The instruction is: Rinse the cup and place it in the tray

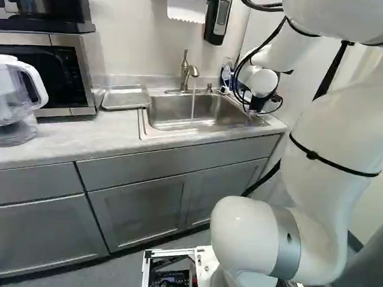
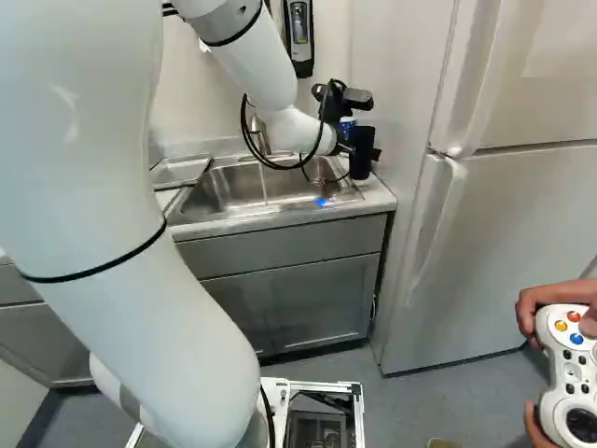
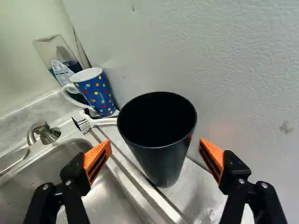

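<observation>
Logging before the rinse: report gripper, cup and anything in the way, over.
Black two-fingered gripper open. Tall black tapered cup upright beside steel sink, ungripped. White brush and blue dotted mug close by. Metal faucet running.

2 base views from behind the arm (image 1: 331, 137), sharing the sink (image 1: 171, 109) ahead, wrist view close, angled down

Clear pitcher (image 1: 4, 97), microwave (image 1: 66, 71), white-handled brush (image 3: 103, 121), refrigerator (image 2: 522, 233)
</observation>
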